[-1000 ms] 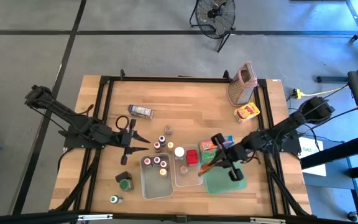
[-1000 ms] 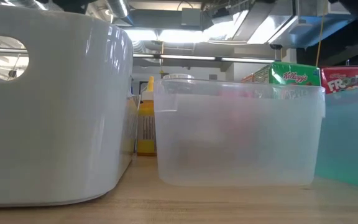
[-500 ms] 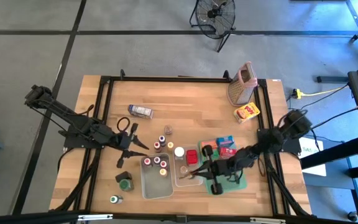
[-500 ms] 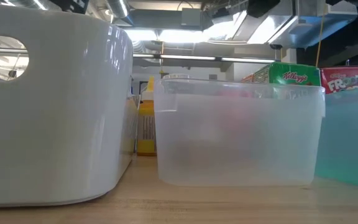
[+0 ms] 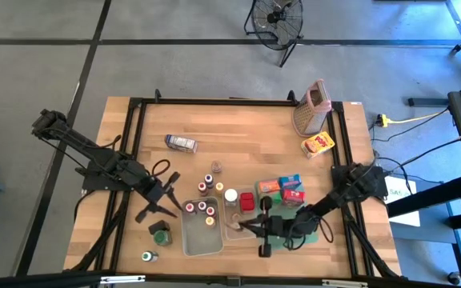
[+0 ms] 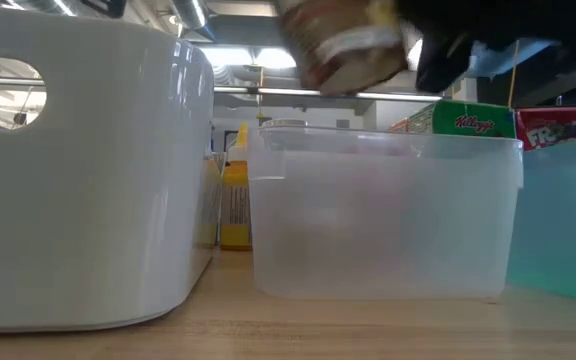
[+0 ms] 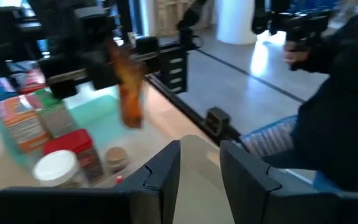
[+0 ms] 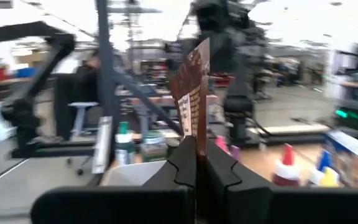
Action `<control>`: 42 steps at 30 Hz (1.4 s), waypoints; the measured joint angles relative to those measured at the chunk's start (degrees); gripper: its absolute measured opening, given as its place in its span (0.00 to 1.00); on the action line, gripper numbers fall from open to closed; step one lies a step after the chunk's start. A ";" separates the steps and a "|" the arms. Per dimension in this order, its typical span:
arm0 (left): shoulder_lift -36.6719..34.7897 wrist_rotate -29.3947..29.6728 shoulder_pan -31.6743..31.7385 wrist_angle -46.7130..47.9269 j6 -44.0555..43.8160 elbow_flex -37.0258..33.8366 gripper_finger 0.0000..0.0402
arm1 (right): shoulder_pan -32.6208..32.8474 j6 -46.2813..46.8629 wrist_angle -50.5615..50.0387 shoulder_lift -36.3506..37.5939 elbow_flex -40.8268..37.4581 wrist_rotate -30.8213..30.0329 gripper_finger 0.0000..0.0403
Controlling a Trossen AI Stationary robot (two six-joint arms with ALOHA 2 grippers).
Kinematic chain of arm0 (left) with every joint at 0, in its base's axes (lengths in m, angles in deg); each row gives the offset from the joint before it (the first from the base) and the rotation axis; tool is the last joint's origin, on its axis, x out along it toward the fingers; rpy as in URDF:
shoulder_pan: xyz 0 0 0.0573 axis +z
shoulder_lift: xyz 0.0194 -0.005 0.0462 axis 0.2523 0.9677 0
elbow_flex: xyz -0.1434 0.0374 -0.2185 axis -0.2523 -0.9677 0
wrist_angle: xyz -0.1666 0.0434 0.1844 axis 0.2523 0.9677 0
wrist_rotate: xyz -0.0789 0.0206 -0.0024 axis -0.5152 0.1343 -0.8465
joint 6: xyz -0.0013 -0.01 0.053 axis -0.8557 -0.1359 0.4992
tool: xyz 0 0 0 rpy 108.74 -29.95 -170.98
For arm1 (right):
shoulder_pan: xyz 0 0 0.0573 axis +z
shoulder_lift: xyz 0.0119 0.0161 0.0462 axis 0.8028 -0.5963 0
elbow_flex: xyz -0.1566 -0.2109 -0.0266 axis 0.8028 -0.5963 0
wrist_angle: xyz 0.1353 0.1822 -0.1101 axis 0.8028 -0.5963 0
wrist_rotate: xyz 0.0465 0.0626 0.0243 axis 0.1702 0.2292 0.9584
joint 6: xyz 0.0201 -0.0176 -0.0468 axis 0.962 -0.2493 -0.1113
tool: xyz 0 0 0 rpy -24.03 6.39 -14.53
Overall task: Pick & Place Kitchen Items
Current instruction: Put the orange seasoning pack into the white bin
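2 dark, slender jointed arms with black cables, each ending in 2 black fingers.

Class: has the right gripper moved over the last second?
Yes. The right gripper, shut on a brown packet, moved from the green tray leftward over the clear tub.

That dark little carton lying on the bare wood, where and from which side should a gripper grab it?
Grip the carton by its two short ends, coming straight down from above. It lies flat with the green-lidded jar against its near long side, but both ends are free. The open left gripper is nearer; the right gripper holds a brown packet.
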 joint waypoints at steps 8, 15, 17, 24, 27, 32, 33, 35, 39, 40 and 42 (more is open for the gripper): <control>0.00 -6.97 0.00 2.63 0.15 0.00 0.26 | -0.49 1.15 -0.85 -2.19 2.97 -2.03 0.01; 0.00 -9.93 0.00 4.51 1.50 0.00 0.26 | 1.20 7.00 -5.78 -2.15 3.05 -4.61 0.01; 0.00 -9.92 0.00 4.52 1.64 0.00 0.26 | 1.20 8.01 -7.07 -2.27 3.00 -5.71 0.01; 0.00 -11.63 0.00 5.11 2.54 0.00 0.26 | 0.20 16.80 -13.80 -2.21 3.00 -5.97 0.01; 0.00 -11.63 0.00 5.15 2.54 0.00 0.27 | -0.49 18.27 -14.50 -2.21 2.98 -5.13 0.01; 0.00 -11.63 0.00 5.17 2.99 0.00 0.26 | -1.55 19.34 -14.96 -2.21 3.00 -1.33 0.01; 0.00 -11.63 0.00 5.16 3.06 0.00 0.26 | -1.68 20.18 -15.54 -2.21 3.00 -0.94 0.01; 0.00 -11.63 0.00 5.17 3.06 0.00 0.26 | -1.93 21.80 -16.99 -2.21 3.00 -0.83 0.01; 0.00 -11.63 0.00 5.17 2.79 0.00 0.26 | -2.23 23.11 -17.69 -2.21 3.00 -0.11 0.01; 0.00 -11.63 0.00 5.17 2.67 0.00 0.26 | -2.23 23.10 -17.68 -2.19 3.00 -0.04 0.01; 0.00 -11.63 0.00 5.22 2.56 0.00 0.26 | -2.24 23.10 -17.65 -2.19 3.00 -0.04 0.01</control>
